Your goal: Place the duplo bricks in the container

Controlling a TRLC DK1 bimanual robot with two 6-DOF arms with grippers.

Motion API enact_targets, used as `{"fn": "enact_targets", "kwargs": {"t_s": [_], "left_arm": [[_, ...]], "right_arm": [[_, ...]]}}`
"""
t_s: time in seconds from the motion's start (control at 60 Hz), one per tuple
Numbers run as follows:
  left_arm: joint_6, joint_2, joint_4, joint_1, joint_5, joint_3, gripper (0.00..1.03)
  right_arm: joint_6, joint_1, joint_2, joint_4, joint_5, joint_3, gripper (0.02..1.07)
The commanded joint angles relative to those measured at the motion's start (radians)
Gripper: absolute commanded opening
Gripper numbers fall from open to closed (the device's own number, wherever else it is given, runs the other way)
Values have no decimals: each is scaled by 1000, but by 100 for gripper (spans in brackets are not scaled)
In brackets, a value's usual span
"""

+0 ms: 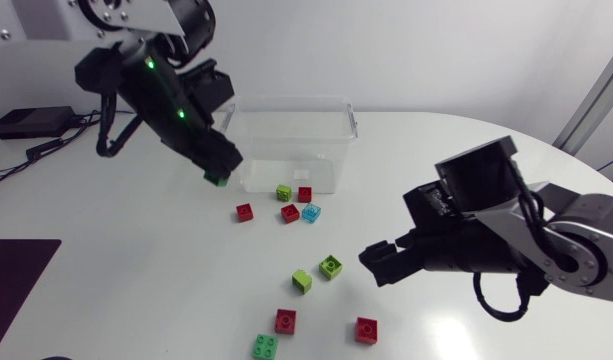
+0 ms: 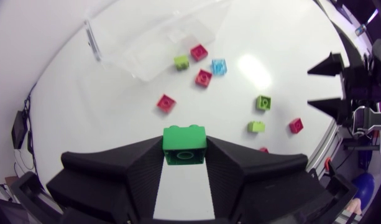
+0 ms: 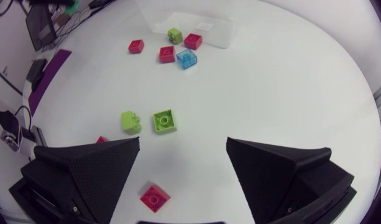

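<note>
Left gripper (image 2: 184,150) pinches a green square duplo brick (image 2: 184,138) between both fingers, at the 8 o'clock corner of the clear plastic container (image 1: 331,125). Loose red, lime and blue bricks (image 1: 290,212) lie outside it on the white table (image 1: 136,260), at its 6 o'clock. Right gripper (image 3: 184,163) gapes wide, holding nothing; its wrist view alone shows a red brick (image 3: 154,198) below the gap between its fingers.

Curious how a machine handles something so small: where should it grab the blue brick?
From straight above, with the jaws on two opposite flat side walls of the blue brick. It lies flat, hollow side up, so the top offers no hold. A red brick sits close beside it, so probably the other pair of walls.
</note>
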Motion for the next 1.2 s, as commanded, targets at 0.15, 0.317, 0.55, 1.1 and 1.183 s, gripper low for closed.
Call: {"fn": "enact_targets", "kwargs": {"t_s": [0.15,0.317,0.55,1.1,1.183], "left_arm": [[42,40,191,54,47,112,30],[50,129,315,88,129,169,30],[63,282,409,126,210,315,31],[117,517,489,160,287,481,64],[122,523,499,163,300,493,80]], "right_arm": [[-117,-25,65,-63,-183,70,103],[-193,-15,131,-117,-177,98,103],[-417,-12,111,-154,-174,64,101],[-606,121,198,-189,-149,-31,100],[-621,124,214,-180,-141,-38,100]]}}
